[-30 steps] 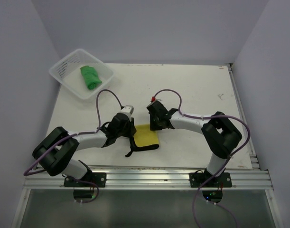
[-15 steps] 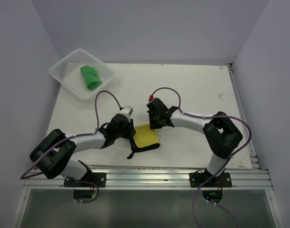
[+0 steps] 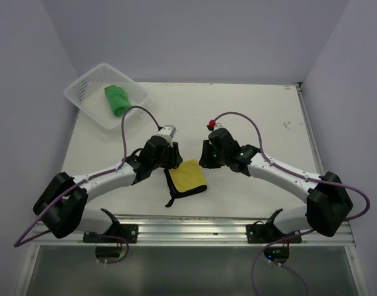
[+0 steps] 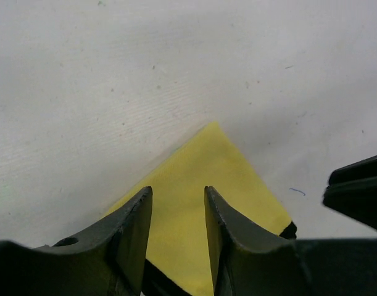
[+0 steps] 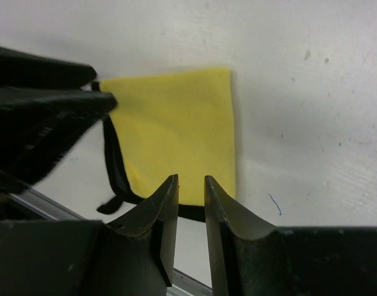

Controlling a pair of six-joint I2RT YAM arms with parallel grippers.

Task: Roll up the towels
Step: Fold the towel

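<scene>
**Both arms over the yellow towel, far side.** The left end effector [image 4: 176, 200] has its jaws apart by a modest gap with nothing between them, and is poised just above the yellow towel [image 3: 188, 174]. The right end effector [image 5: 189, 185] shows a narrower slit, likewise empty, over the same cloth from the opposite side.

The towel lies between the two, flat on the surface [image 3: 256, 117] with its yellow face up. It is set roughly square to the arms, tilted only slightly, and its far edge faces away from the bases, about midway between the wrists. A black band (the reverse face, turned over) runs along its left and near edges, with a loose black tail trailing toward the near edge.

The cloth is close to square, so no long axis is evident. The turned-over band on the left is the likeliest roll line, and it lies nearest the left end effector. Neither arm is clearly nearer the cloth as a whole. By this reading, the coming move is a pinch on the right edge, the left gripper at its far corner and the right gripper at its near corner.

The green towel [image 3: 117, 100], apparently bundled into a roll, sits in the white mesh basket [image 3: 83, 92] at the far left, well apart from both arms.
</scene>
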